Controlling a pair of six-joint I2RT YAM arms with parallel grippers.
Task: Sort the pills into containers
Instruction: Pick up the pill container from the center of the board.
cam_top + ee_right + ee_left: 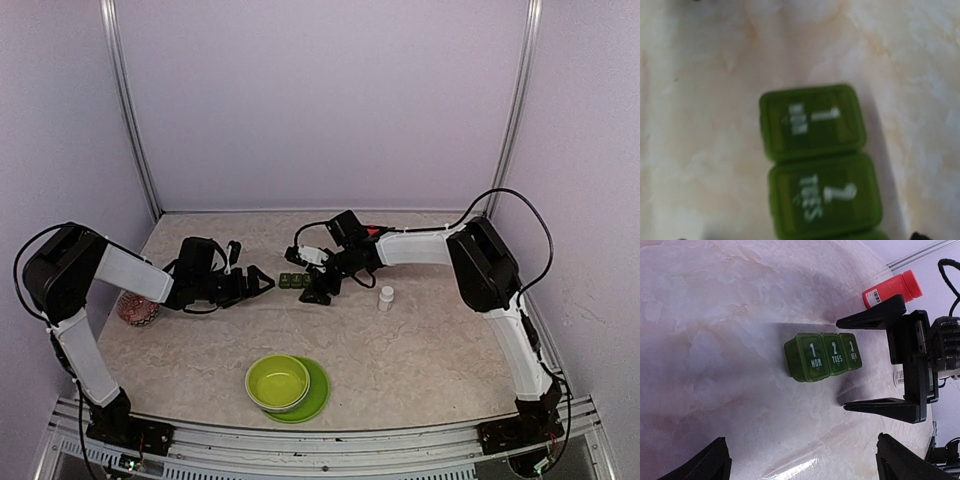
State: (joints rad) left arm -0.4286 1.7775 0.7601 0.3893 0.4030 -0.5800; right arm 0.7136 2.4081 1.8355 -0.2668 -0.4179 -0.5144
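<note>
The dark green three-compartment pill box (pixel 293 281) lies mid-table with all lids shut, marked 1 MON, 2 TUES, 3 WED in the left wrist view (pixel 822 356). My right gripper (pixel 320 293) is open just right of it. In the left wrist view its two black fingers (pixel 872 317) straddle the WED end without touching it. The right wrist view shows the MON and TUES lids (pixel 815 150) close up and blurred. My left gripper (pixel 255 282) is open and empty just left of the box, its fingertips (pixel 720 455) at the bottom of its own view. No loose pills show.
An orange-red bottle (pixel 892 288) stands upright behind the right gripper. A small white bottle (pixel 386 298) stands right of the box. A lime-green bowl (pixel 278 382) on its plate (pixel 318 395) sits near the front. A reddish round object (pixel 137 308) is under the left arm.
</note>
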